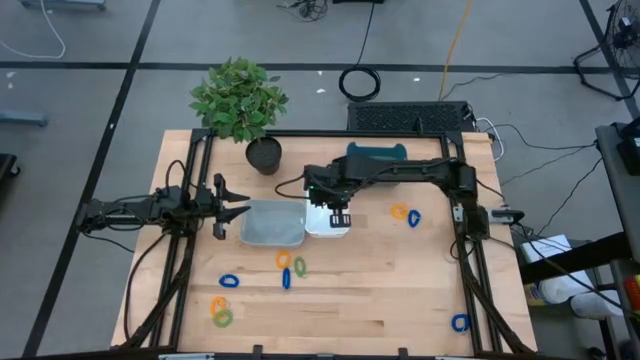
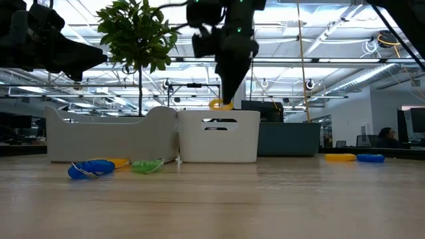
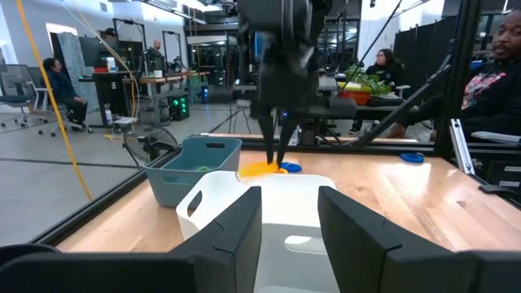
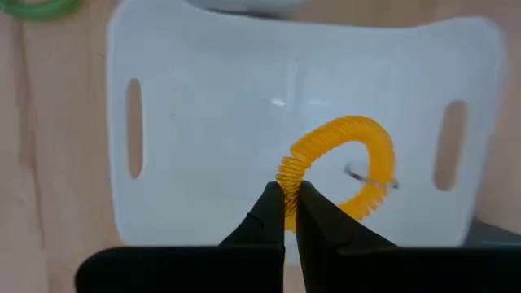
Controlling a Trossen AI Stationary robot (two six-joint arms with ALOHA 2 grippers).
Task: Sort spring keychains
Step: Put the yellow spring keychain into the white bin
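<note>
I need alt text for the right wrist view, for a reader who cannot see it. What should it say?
The right gripper is shut on an orange spring keychain, holding it above an empty white tray. The tray sits on a wooden table, and part of a green keychain lies beside it.

Grey concrete floor (image 1: 90, 40) with dark seams surrounds the wooden counter (image 1: 400, 290); exposed ceiling trusses (image 2: 345, 33) and desks (image 3: 155, 79) lie beyond.
</note>
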